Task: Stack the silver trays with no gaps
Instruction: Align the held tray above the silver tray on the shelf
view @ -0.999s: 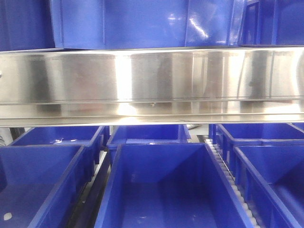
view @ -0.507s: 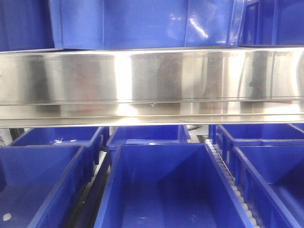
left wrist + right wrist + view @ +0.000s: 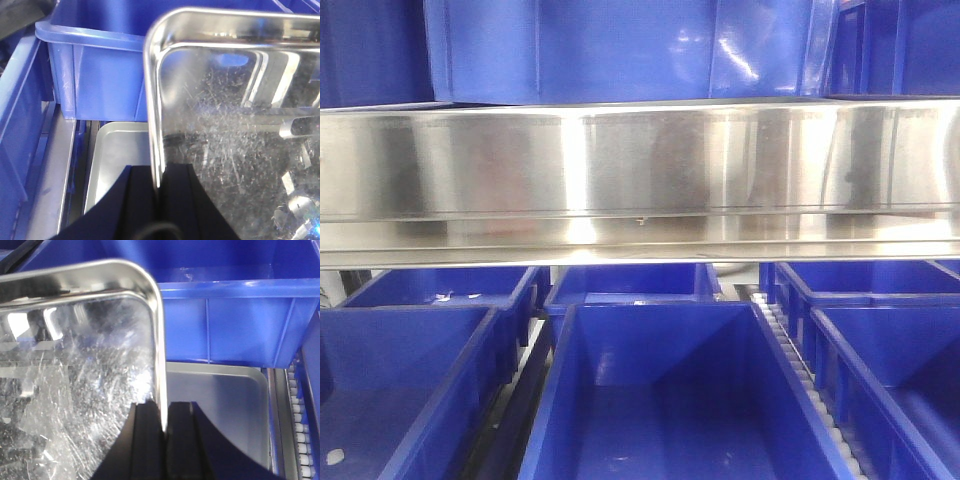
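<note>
My left claw [image 3: 160,174] is clamped on the left rim of the upper silver tray [image 3: 235,125]. My right claw [image 3: 164,411] is clamped on its right rim, so the tray hangs between them. It is held above the lower silver tray [image 3: 220,405], near a blue crate [image 3: 240,320], probably so I can nest it squarely.

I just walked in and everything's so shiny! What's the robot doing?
The robot is holding up a shiny silver tray with both arms. The left gripper pinches one side rim and the right gripper pinches the opposite rim. A second silver tray lies below, among blue crates. The held tray is not yet set into it.
</note>
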